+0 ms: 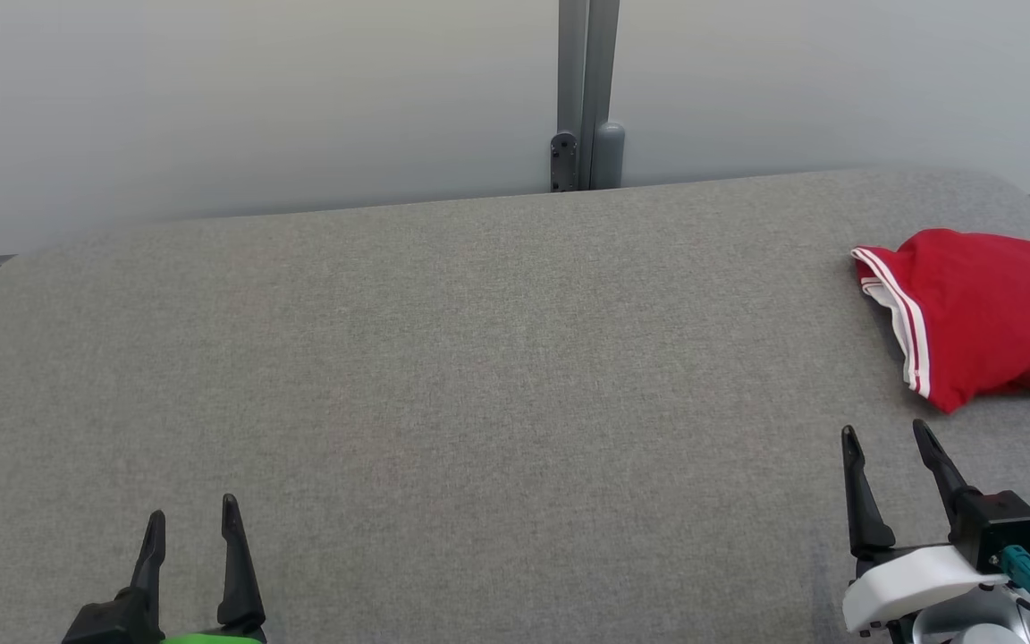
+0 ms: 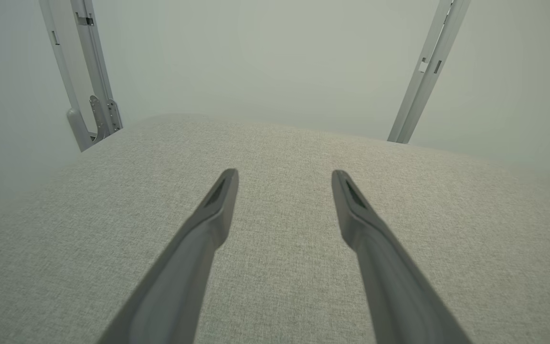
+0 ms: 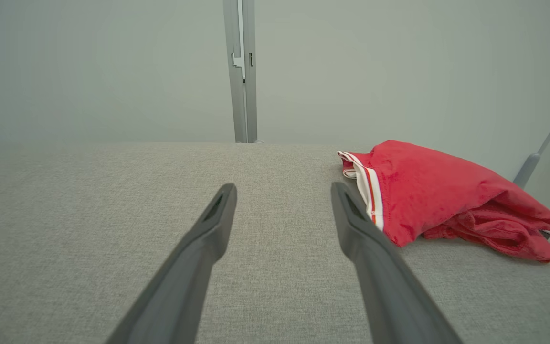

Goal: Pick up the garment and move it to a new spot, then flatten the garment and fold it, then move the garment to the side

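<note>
Red crumpled fabric garment (image 1: 989,313) with a white-striped hem, bunched at the far right of our grey woven-fabric table (image 1: 443,376), our right gripper (image 1: 883,429) spread wide just short of it, our left gripper (image 1: 193,508) likewise wide, empty, well apart.

Garment (image 1: 989,313) red, white-striped hem; table (image 1: 443,376) grey woven; tool fingers (image 3: 208,239) dark.

No legible text, label, brand, number or sign.
</note>
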